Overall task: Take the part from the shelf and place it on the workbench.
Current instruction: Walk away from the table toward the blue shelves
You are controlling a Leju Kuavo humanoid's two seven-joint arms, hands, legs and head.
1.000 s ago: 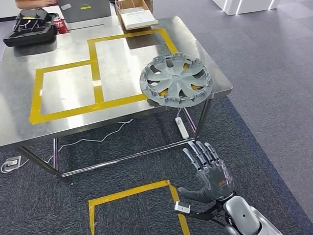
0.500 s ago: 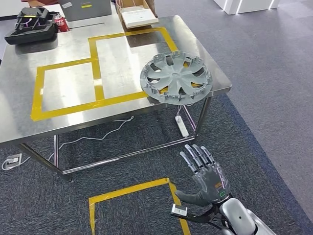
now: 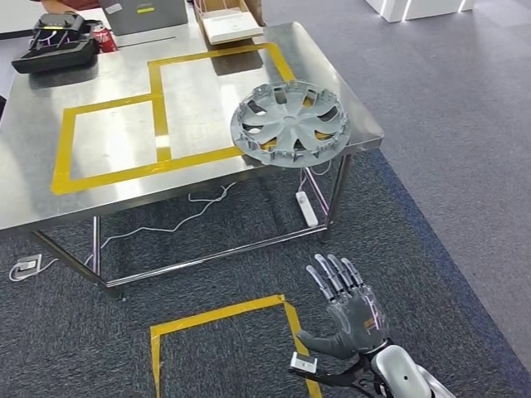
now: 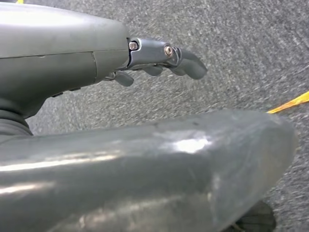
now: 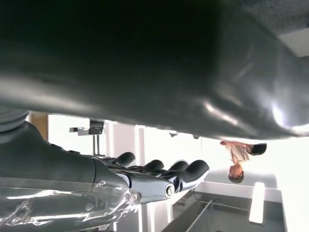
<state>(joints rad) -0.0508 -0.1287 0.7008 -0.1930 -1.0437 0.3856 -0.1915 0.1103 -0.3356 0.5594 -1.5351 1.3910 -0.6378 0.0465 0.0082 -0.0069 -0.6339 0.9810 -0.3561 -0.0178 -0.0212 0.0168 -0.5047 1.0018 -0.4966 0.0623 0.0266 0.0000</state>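
Hubcap (image 3: pixel 289 123) lies flat on the steel surface (image 3: pixel 113 191), at its near right corner, rim overhanging the edge. Right hand (image 3: pixel 349 313) empty, fingers spread, low over carpet (image 3: pixel 238 257). Left hand (image 4: pixel 160 55) empty, fingers apart. Judgement: placed; clear arms wide of rim. Hubcap grey plastic, spoked, clip-edged; yellow tape (image 3: pixel 157 108) matte.

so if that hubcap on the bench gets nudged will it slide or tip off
The hubcap seems to overhang the workbench front edge, so a nudge outward could tip it. It looks like thin plastic, probably light and sliding easily on polished steel.
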